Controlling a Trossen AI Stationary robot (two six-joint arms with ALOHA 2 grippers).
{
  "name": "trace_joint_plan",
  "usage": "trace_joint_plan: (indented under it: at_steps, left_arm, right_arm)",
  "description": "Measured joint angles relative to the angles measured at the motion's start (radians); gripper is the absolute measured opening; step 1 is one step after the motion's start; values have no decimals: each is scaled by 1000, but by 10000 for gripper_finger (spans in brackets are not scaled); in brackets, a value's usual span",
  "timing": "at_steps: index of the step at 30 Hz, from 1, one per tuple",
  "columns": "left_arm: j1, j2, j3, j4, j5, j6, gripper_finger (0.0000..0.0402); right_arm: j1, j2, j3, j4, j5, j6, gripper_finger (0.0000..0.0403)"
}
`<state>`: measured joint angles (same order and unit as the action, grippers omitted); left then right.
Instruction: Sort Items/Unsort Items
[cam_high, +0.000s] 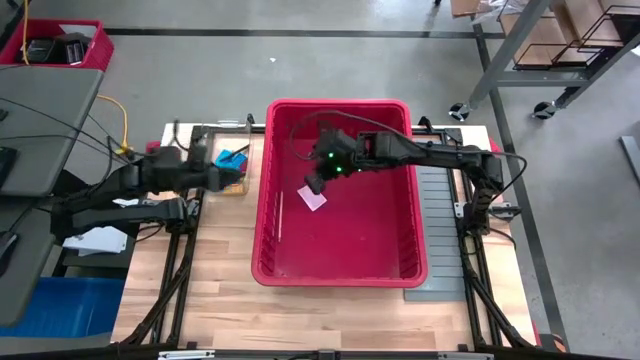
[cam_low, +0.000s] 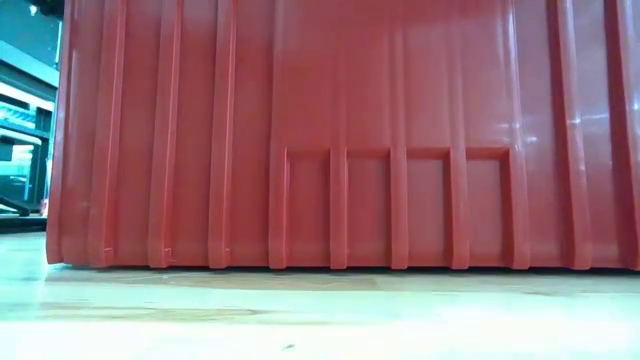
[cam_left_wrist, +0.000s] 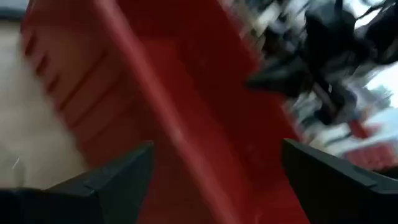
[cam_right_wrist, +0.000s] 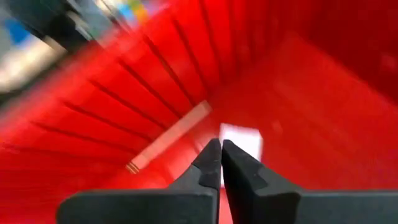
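Lying on the floor of the red bin (cam_high: 400, 270), you have a pale pink piece (cam_high: 313, 198) and a thin pale stick (cam_high: 281, 210). Your right tool (cam_high: 313, 185) moves closed well above the pink piece, holding nothing. Your left tool (cam_high: 232, 178) moves fast, wide open over the bench (cam_high: 215, 300), beside blue items (cam_high: 232, 160) left of the bin.
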<state>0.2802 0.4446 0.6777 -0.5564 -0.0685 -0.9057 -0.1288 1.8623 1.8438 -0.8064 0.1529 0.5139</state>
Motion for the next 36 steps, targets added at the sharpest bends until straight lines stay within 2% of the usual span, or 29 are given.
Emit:
trace_joint_plan:
  at_steps: [3,5,7,11,13,17,24,31,36]
  left_arm:
    - [-26,34,0,-78,8,-6,315]
    - [-38,57,0,-133,-9,-39,274]
    - [-47,79,0,-195,-20,-80,215]
    - [-65,130,0,-248,-21,-123,59]
    - [-68,152,0,-231,-22,-124,17]
    - [-68,203,0,-191,-13,-122,12]
    - [-72,336,0,-139,45,-96,1]
    - [-115,481,0,-42,54,-104,1]
    - [-152,560,0,38,58,-120,0]
  right_arm:
    - [-9,1,-90,-23,-3,46,22]
    - [-16,1,-148,-23,-23,90,45]
    - [-25,0,-208,15,-58,148,75]
    - [-42,0,-357,228,-156,300,130]
    - [-52,8,-432,381,-205,390,150]
    - [-80,50,-530,539,-240,507,174]
    - [-108,118,-537,559,-224,510,179]
    - [-93,173,-537,598,-279,522,179]
    - [-77,172,-535,633,-266,518,179]
